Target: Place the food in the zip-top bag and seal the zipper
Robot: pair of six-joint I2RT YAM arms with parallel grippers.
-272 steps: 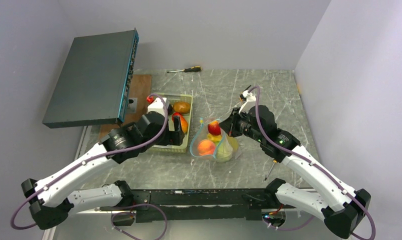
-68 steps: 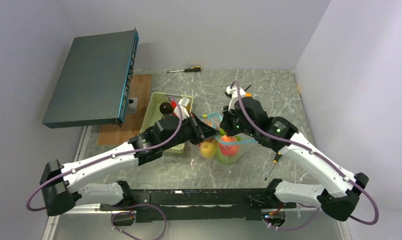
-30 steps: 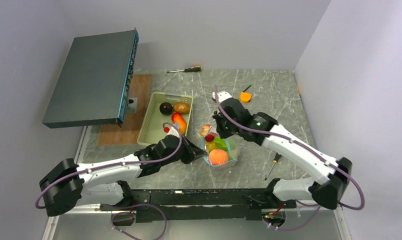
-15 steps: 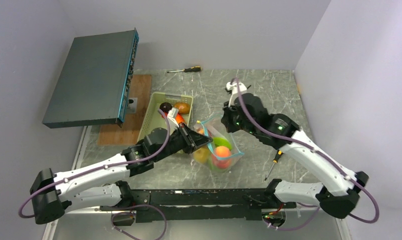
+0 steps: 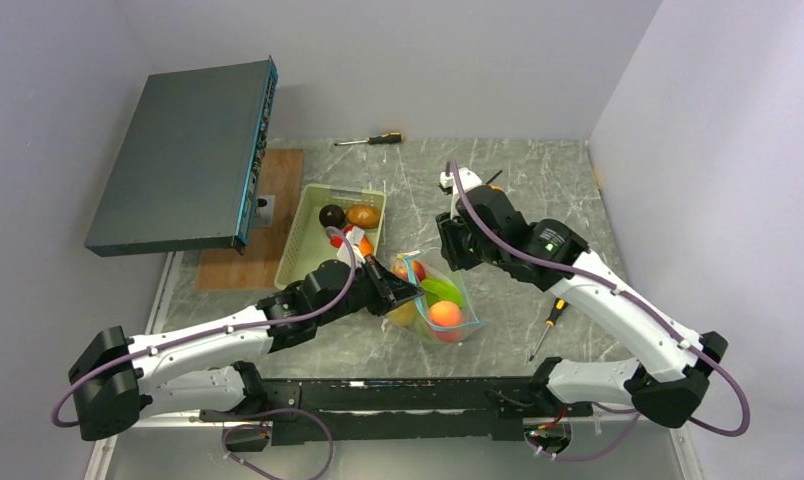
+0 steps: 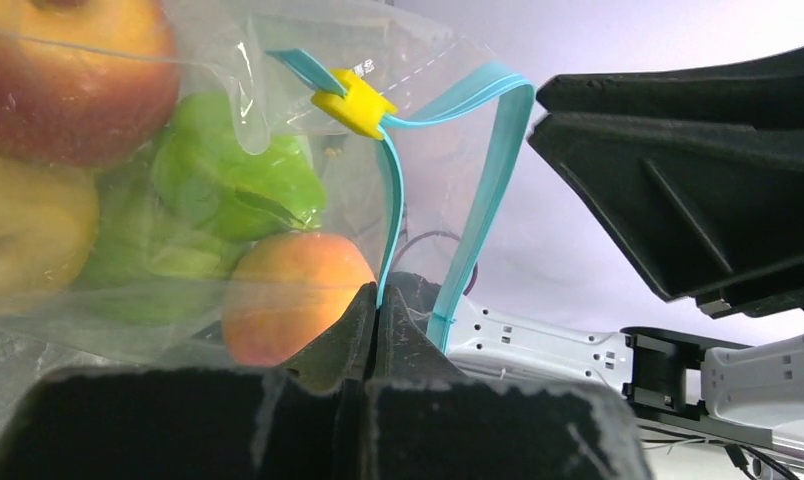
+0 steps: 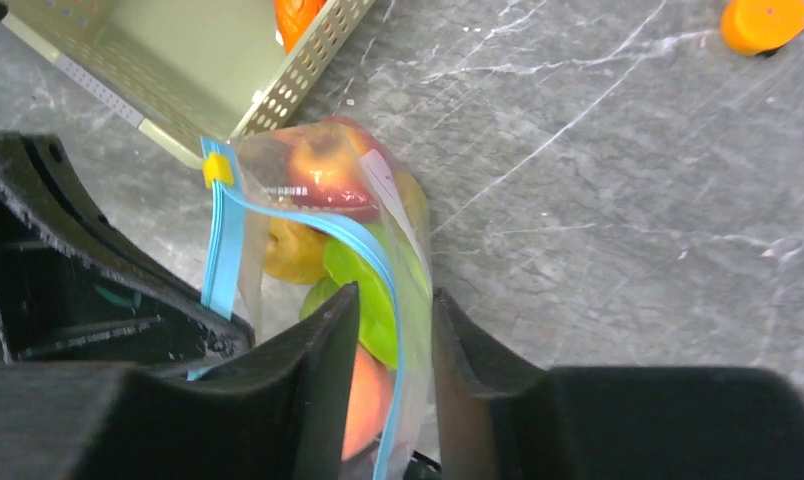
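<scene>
Food point(image 5: 443, 313) in zip-top bag point(image 7: 253, 165), more in tray point(image 5: 308, 235)

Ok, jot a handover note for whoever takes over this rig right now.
Left gripper: shut on the zipper, holding up one side of the zip-top bag mouth.
Right gripper: open, fingers near the other mouth edge.
Done: several pieces of food are in the bag.
Left: more pieces lie in the tray; bag them, then seal the zipper.
</scene>
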